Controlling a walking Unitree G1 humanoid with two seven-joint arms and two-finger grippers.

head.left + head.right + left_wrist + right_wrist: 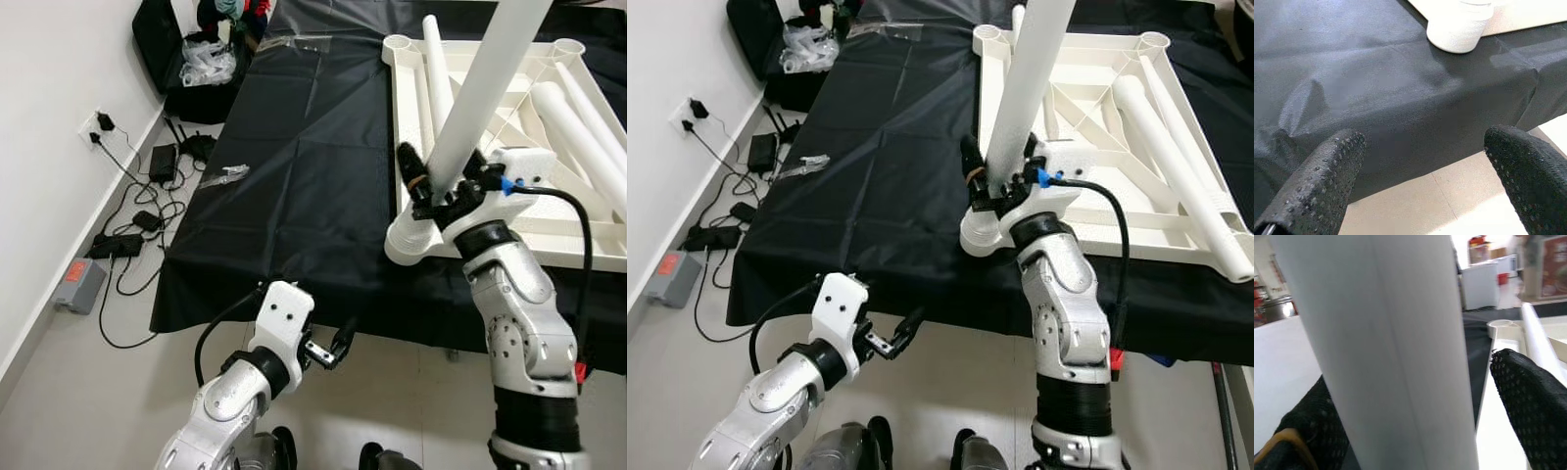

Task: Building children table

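We are putting legs on a little white table top [509, 211] that lies upside down on a black cloth [294, 157]. It has round holes at its corners for the legs.

Our right gripper [446, 186] is wrapped around one long white leg [480, 88], with a black finger on each side of it. The leg stands up, tilted a bit, with its bottom end at the near corner socket [416, 245], the one right at the cloth's edge. We think this leg is going in now, but we cannot tell if it is pushed all the way down.

Three more legs [1171, 157] lie flat inside the table top, not put in yet. The far corner holes [400, 44] look empty. So most of the job is left: this leg first, then the others, then flipping the table over.

Our left gripper [328, 351] hangs low by the front of the cloth. Its fingers [1317, 186] are spread wide and hold nothing.
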